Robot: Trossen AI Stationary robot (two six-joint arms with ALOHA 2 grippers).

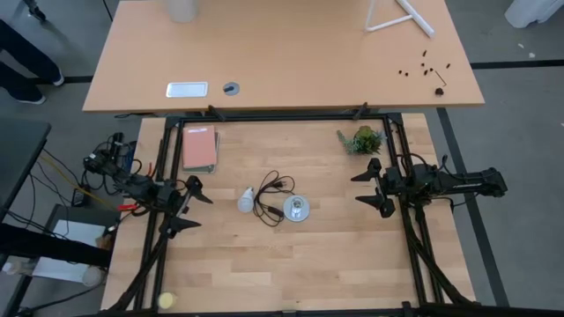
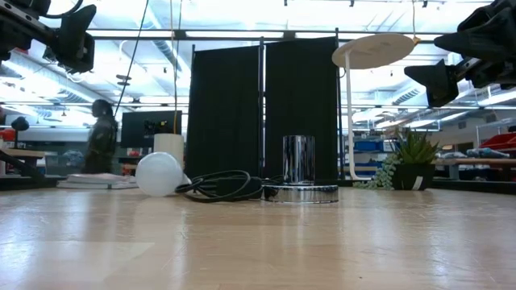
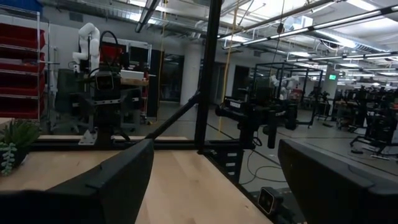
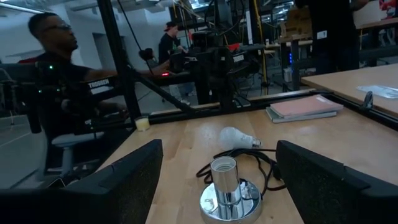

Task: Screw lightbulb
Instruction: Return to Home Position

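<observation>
- Lightbulb (image 1: 246, 200) is down on your wooden table (image 1: 308, 264), lying on its side, left of centre and free of both grippers.
- Left gripper (image 1: 201, 211) hangs over the table's left side, fingers spread wide and holding nothing, with the bulb near it toward the middle.
- Right gripper (image 1: 359, 188) hovers over the right side, fingers wide too and empty, well apart from the bulb.
- Pink book (image 1: 199, 148) lies flat at the far left.
- Small green plant (image 1: 363, 140) stands at the far right.
- Silver socket (image 1: 296, 210) stands upright mid-table, right of the bulb, its top open.
- Black cord (image 1: 269, 195) loops between socket and bulb, just beside the bulb.
</observation>
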